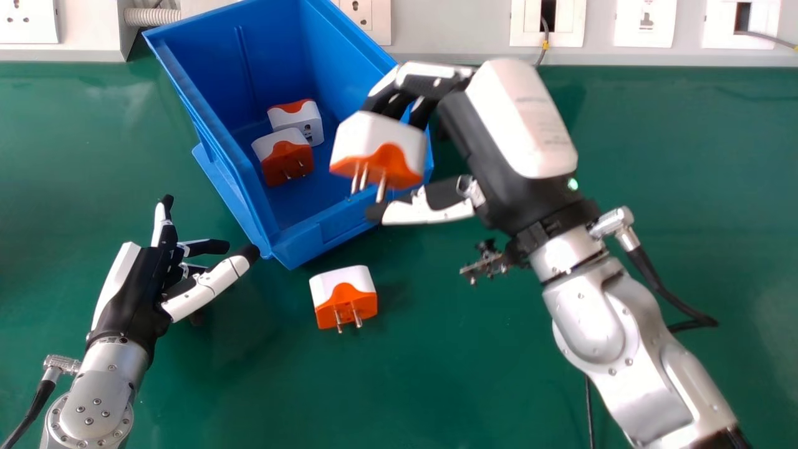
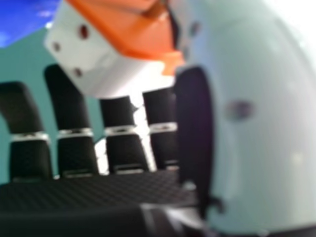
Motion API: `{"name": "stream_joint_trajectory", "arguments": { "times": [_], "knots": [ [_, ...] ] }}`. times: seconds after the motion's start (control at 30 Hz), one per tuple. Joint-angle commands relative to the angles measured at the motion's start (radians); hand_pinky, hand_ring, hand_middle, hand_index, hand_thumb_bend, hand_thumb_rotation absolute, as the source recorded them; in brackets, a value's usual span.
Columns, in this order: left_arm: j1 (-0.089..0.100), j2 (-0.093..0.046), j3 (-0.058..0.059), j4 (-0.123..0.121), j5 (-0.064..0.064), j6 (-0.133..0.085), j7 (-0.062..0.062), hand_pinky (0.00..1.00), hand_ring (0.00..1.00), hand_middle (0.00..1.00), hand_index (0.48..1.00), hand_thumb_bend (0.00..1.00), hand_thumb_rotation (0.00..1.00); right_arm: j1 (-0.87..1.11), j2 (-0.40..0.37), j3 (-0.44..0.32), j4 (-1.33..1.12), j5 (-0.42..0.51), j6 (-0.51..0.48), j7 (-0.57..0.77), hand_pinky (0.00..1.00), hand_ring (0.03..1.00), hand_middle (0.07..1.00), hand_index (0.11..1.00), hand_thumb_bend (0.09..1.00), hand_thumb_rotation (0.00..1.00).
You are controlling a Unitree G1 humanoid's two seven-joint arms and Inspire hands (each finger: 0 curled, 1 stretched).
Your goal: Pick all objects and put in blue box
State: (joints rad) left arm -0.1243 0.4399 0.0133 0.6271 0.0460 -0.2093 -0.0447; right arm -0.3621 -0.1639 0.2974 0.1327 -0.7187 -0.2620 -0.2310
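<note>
Head view, blue box [image 1: 212,68]: it is placed in the upper left and middle of the frame, on the green table [image 1: 467,386].
Head view, white-top plug [image 1: 295,123]: it is found inside the box, near the orange plug [image 1: 283,159], which is also kept inside.
Head view, right hand [image 1: 483,171]: a plug is gripped by it, between fingers and thumb, a little above the middle of the frame.
Head view, gripped plug [image 1: 379,146]: it is seen over the right part of the box, with its pins directed to the thumb side.
Head view, loose plug [image 1: 343,297]: it is laid on the table, just below the box in the frame.
Head view, left hand [image 1: 131,293]: it is seen at the lower left; its fingers are left loose, and nothing is grasped.
Right hand view, right hand [image 2: 89,195]: the white and orange plug is caught between its fingers and thumb; small holes are shown on the white part.
</note>
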Motion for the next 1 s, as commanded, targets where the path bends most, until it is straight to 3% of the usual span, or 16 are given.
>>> {"name": "stream_joint_trajectory", "arguments": {
  "times": [0.0,0.43,0.53,0.97],
  "knots": [
    [0.063,-0.048,-0.057,0.072,0.035,0.078,-0.064,0.56,0.65,0.77,0.830,0.77,0.53,-0.099,0.024,-0.010,0.019,-0.007,0.010,-0.041,0.34,0.440,0.523,0.492,0.498,0.00],
    [0.074,-0.054,-0.056,0.058,0.034,0.084,-0.054,0.56,0.65,0.77,0.830,0.77,0.53,-0.535,0.065,0.128,0.653,-0.072,-0.094,-0.179,0.33,0.439,0.526,0.493,0.498,0.00],
    [0.070,-0.054,-0.055,0.066,0.033,0.084,-0.055,0.56,0.65,0.77,0.830,0.77,0.53,-0.616,0.080,0.167,0.781,-0.099,-0.105,-0.224,0.34,0.449,0.527,0.487,0.498,0.00],
    [0.062,-0.058,-0.057,0.076,0.034,0.079,-0.056,0.56,0.65,0.77,0.830,0.77,0.53,-0.734,0.119,0.289,1.075,-0.158,-0.055,-0.316,0.33,0.448,0.511,0.516,0.496,0.00]
  ]
}}
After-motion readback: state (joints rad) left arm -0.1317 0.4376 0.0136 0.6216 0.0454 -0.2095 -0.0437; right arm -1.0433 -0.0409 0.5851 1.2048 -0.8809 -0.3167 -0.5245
